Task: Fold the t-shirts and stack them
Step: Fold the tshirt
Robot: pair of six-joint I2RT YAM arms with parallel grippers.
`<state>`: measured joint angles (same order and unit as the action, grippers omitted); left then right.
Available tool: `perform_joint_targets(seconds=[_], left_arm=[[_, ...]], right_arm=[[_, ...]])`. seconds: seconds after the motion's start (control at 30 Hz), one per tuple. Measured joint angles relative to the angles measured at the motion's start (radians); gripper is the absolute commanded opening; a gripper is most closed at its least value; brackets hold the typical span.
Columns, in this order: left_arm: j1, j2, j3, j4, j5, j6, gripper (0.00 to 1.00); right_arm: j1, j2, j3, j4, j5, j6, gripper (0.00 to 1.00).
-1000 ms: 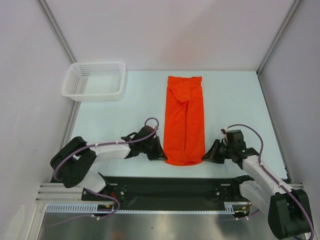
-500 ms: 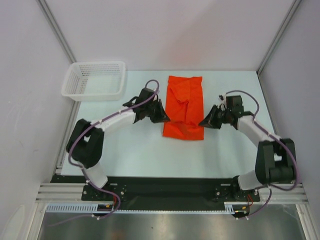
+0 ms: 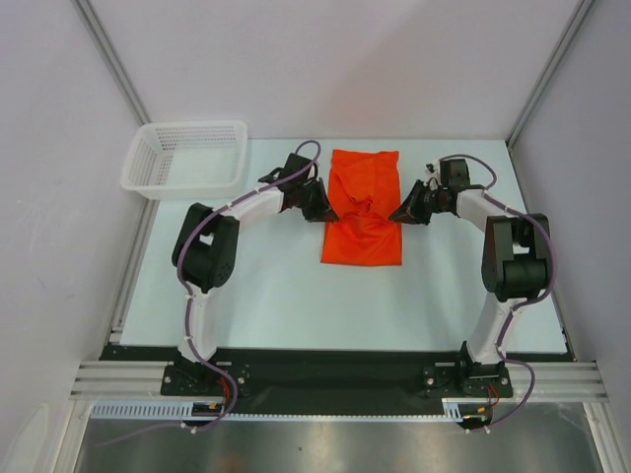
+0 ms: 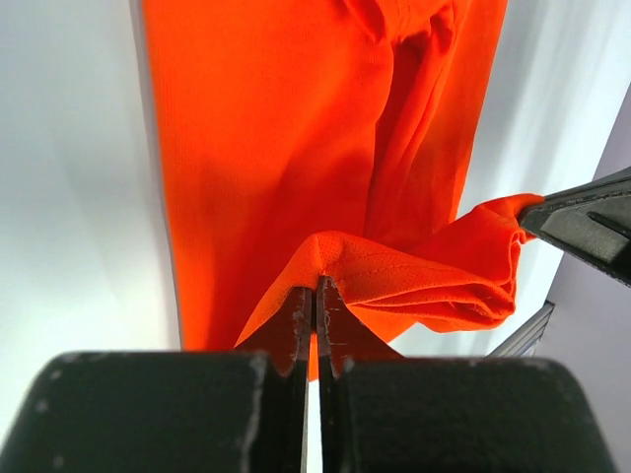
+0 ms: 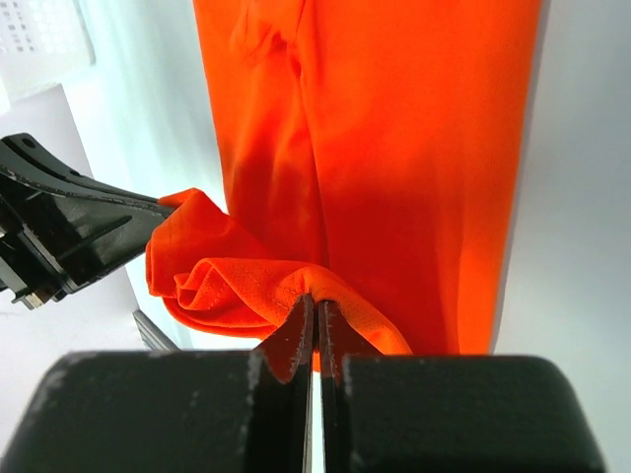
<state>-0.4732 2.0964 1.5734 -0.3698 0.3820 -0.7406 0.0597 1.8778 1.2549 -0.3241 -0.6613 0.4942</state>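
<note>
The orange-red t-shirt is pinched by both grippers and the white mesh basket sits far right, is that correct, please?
Not quite: the top external view shows the white mesh basket at the far left corner. The left gripper and right gripper do pinch the orange-red t-shirt.

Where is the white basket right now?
In the top view the white basket sits at the far left corner of the table, to the left of the orange t-shirt and the left hand.
</note>
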Motion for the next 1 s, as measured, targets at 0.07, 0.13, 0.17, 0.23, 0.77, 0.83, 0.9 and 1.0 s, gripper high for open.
perform_joint_targets(seconds=[0.07, 0.13, 0.17, 0.23, 0.77, 0.83, 0.9, 1.0], left_arm=[[0.006, 0.021, 0.022, -0.002, 0.008, 0.000, 0.00], [0.016, 0.041, 0.043, -0.010, 0.016, 0.000, 0.00], [0.022, 0.051, 0.055, -0.015, 0.019, 0.000, 0.00], [0.033, 0.076, 0.085, -0.030, 0.023, 0.000, 0.00], [0.060, 0.171, 0.161, -0.068, 0.043, -0.002, 0.05], [0.060, 0.175, 0.167, -0.071, 0.044, -0.002, 0.06], [0.060, 0.177, 0.174, -0.074, 0.044, -0.002, 0.07], [0.060, 0.183, 0.195, -0.083, 0.045, 0.001, 0.42]], right_arm=[[-0.005, 0.030, 0.028, -0.001, -0.003, 0.000, 0.00], [-0.009, 0.063, 0.059, -0.002, -0.002, 0.000, 0.00], [-0.011, 0.079, 0.071, -0.001, -0.002, 0.001, 0.00], [-0.014, 0.100, 0.086, -0.002, -0.002, 0.002, 0.00], [-0.025, 0.161, 0.122, -0.008, 0.023, 0.042, 0.00], [-0.025, 0.161, 0.127, -0.007, 0.026, 0.050, 0.00], [-0.025, 0.161, 0.130, -0.005, 0.029, 0.055, 0.00], [-0.025, 0.161, 0.130, -0.003, 0.041, 0.063, 0.04]])
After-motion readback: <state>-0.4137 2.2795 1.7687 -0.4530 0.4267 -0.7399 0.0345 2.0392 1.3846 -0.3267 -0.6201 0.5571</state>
